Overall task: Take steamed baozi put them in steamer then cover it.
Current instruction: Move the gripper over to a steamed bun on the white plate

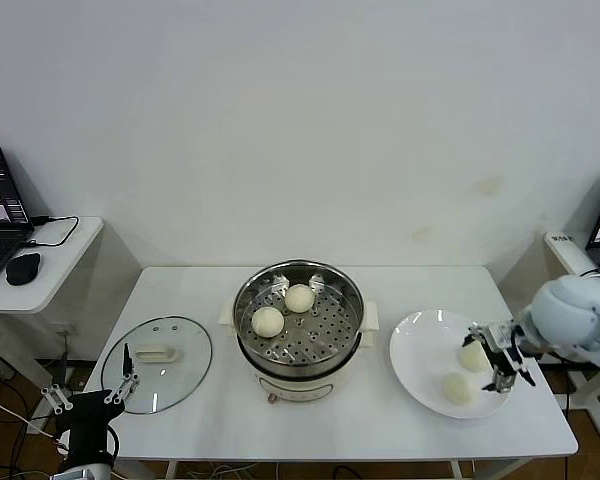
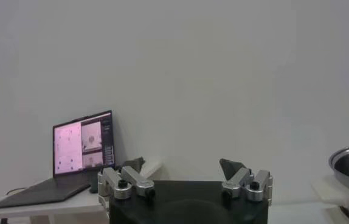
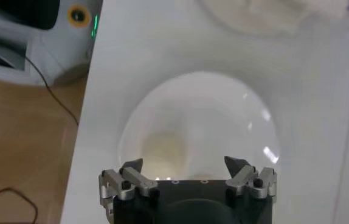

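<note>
Two buns (image 1: pixel 283 310) already lie side by side on the perforated tray of the steamer (image 1: pixel 298 325), which stands at the middle of the desk (image 1: pixel 330 425); two more wait on the white plate (image 1: pixel 420 365) to the steamer's right, so the task looks about half done, and the step in hand is the pick-up of the third bun.

The right gripper (image 1: pixel 502 361) hangs over the plate's outer edge with its jaws spread wide and nothing between them; in the head view it sits just beside the farther bun (image 1: pixel 473 356), while the nearer bun (image 1: pixel 459 388) lies a little apart toward the desk's front. In the right wrist view one bun (image 3: pixel 165 152) shows on the plate just ahead of the gripper (image 3: pixel 186 167), though which of the two it is seems hard to say from that angle.

The left gripper (image 1: pixel 88 394) is parked high off the desk's front left corner, also released and empty; the glass lid (image 1: pixel 157 363) lies flat on the desk beside it, handle up, well apart from the steamer.

The next move calls for the right gripper to settle its jaws around a bun and close softly, since the dough would likely dent under a hard squeeze; then a lift clear of the plate and a carry over the steamer's rim to a free spot on the tray.
</note>
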`<state>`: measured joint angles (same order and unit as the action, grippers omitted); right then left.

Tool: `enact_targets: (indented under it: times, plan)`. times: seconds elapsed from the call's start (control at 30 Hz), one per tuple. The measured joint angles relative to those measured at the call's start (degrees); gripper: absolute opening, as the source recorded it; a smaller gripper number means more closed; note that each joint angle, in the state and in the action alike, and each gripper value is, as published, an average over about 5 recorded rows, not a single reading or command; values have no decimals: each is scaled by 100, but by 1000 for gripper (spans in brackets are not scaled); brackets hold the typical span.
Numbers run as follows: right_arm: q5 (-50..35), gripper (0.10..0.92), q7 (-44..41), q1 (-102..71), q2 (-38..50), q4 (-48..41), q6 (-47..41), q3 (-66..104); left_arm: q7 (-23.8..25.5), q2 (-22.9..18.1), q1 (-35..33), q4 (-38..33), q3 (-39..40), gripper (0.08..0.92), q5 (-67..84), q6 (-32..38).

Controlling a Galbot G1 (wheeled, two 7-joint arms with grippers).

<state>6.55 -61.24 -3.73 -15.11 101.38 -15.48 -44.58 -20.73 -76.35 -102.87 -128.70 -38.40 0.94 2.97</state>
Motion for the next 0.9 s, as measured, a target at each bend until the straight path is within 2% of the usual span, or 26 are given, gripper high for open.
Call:
enact_targets:
  times: [0.7, 0.9]
  plan:
    - [694, 822, 405, -1478, -606, -602, 47, 769, -1, -46, -32, 35, -93, 823, -9, -2]
    - [787, 788, 489, -1587, -731, -748, 21, 848, -3, -58, -19, 62, -84, 823, -10, -1]
